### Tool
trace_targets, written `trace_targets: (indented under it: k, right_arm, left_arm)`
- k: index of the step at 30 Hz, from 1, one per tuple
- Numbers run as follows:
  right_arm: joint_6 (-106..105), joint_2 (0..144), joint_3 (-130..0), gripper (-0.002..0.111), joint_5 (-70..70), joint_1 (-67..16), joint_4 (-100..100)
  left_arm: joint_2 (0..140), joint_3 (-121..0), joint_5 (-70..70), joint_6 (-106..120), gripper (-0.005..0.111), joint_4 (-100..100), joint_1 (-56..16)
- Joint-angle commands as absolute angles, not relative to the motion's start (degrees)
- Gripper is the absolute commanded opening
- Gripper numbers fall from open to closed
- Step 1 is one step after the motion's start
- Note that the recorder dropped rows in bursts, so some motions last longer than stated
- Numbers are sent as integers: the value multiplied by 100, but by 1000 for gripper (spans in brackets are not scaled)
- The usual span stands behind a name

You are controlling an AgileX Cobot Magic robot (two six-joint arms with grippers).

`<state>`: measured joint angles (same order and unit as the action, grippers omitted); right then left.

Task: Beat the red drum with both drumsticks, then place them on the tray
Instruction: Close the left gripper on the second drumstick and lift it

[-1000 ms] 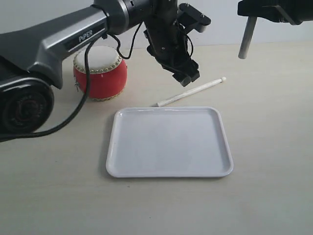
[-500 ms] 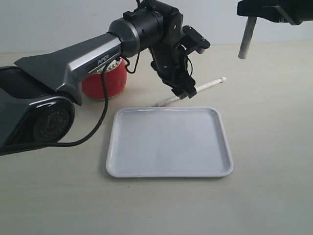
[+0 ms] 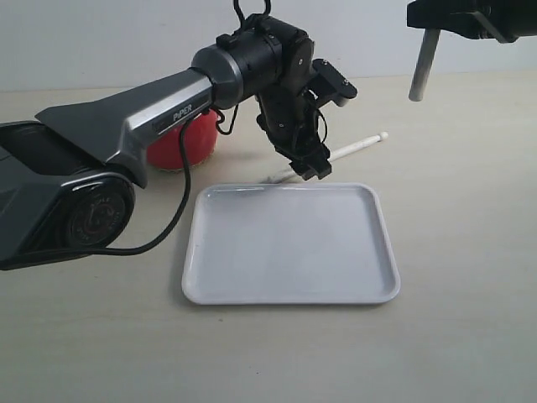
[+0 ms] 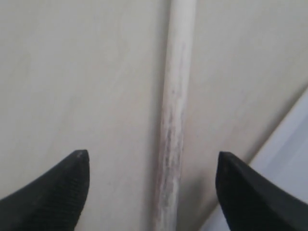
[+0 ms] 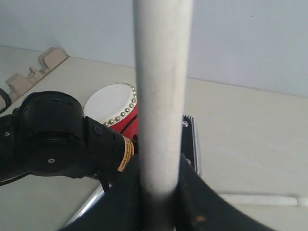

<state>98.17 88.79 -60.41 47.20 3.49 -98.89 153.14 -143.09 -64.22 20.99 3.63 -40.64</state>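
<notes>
The left arm (image 3: 126,126) reaches in from the left edge of the tabletop (image 3: 470,277) and crosses in front of the red drum (image 3: 183,149). The drum stands on the far left part of the tabletop, beyond the tray's far left corner and apart from it. Only a patch of its red side shows in the exterior view. The right wrist view shows its cream skin and gold studs (image 5: 115,108).

The white tray (image 3: 289,290) lies flat near the middle of the tabletop. Just beyond its far edge the lying drumstick (image 3: 357,148) rests on the tabletop at a slant, its rounded tip pointing away to the right and its butt end close to the tray's rim.

The left gripper (image 3: 312,166) points down over this stick near its butt end. In the left wrist view its jaws stand wide apart, with the lying drumstick (image 4: 174,120) running between the two dark fingertips (image 4: 57,192) and touching neither. The tray rim (image 4: 288,144) shows just beside it.

High over the far right of the tabletop, the right gripper (image 3: 436,17) is clamped on the held drumstick (image 3: 422,67), which hangs almost upright in the air, well clear of the drum and the tray. In the right wrist view this stick (image 5: 161,96) comes straight out from between the closed fingers.
</notes>
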Motion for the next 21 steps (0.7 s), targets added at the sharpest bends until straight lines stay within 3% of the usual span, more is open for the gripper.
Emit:
trace_targets:
  k: [1,13,15,21]
  right_arm:
    - [9635,8824,-6087,0,4834,366,-9782]
    - [9418,8824,-6087,0,5093,366,-9643]
    - [9418,8824,-6087,0,5093,366,-9643]
    - [9416,8824,-6087,0,5093,366,-9633]
  left_arm:
    - [15368,-14338,-6438,2186,70,393,-4048]
    - [15525,-14338,-6627,2186,65,406,-4059]
    - [15539,-14338,-6758,2199,58,406,-4059]
    - [15539,-14338,-6760,2199,18,406,-4059]
